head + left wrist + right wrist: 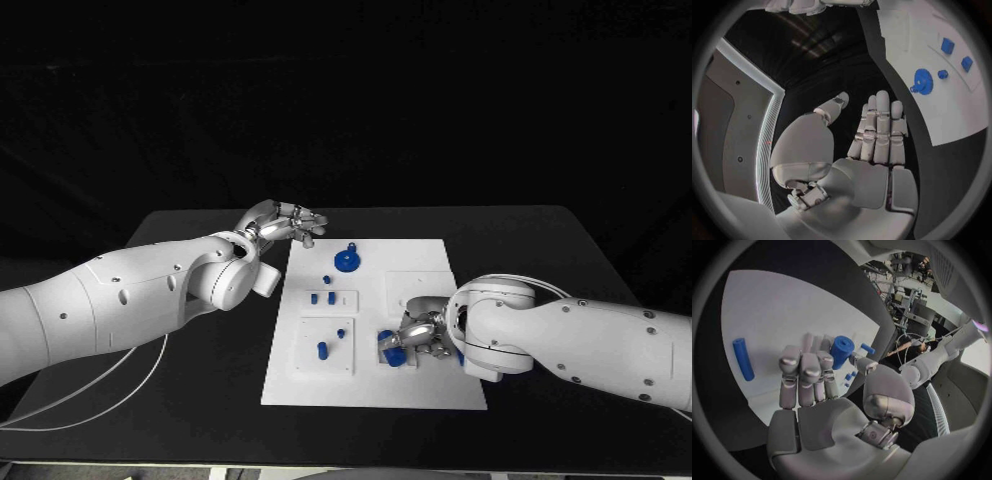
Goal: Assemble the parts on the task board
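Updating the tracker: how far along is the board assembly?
Early to midway, judging by the head view. Done: a blue gear sits on the task board, with small blue parts standing nearby. In hand: the right hand holds a blue cylinder over the board. Left: a blue rod lies loose; the left hand is open, off the board.

Black table [202, 390] under a thin white cable [87, 400] near its left edge.
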